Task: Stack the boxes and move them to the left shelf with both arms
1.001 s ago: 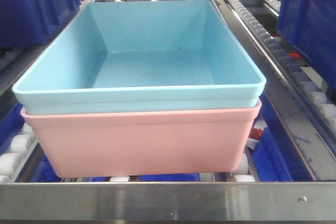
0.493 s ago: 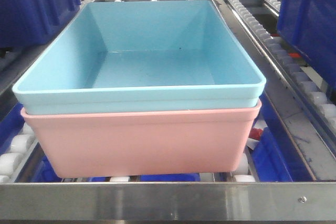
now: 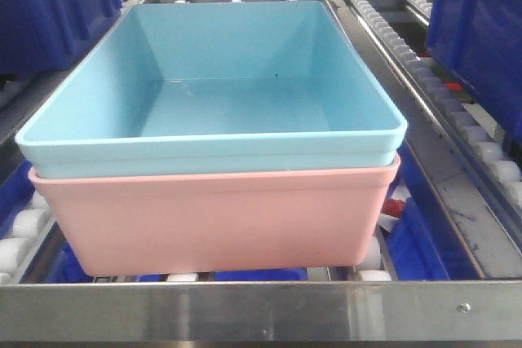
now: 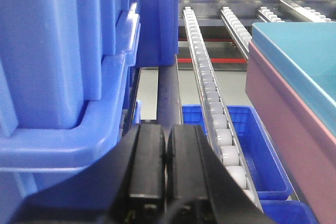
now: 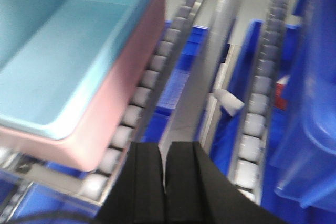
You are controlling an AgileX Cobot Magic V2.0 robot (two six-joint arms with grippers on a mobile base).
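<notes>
Behind the steel front lip (image 3: 245,311), the pink tub (image 3: 216,222) sits on the shelf's white rollers (image 3: 20,230) — light blue tub (image 3: 220,87) nested inside it. Left gripper (image 4: 166,153) and right gripper (image 5: 165,169) both have fingers pressed together, holding nothing — each beside the stack, not touching it.

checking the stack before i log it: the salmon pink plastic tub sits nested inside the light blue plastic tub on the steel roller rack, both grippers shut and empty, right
Not quite: the order is reversed. The front-facing view shows the light blue plastic tub nested on top, inside the salmon pink plastic tub, on the steel roller rack. The rest holds: the left gripper and right gripper are shut and empty.
</notes>
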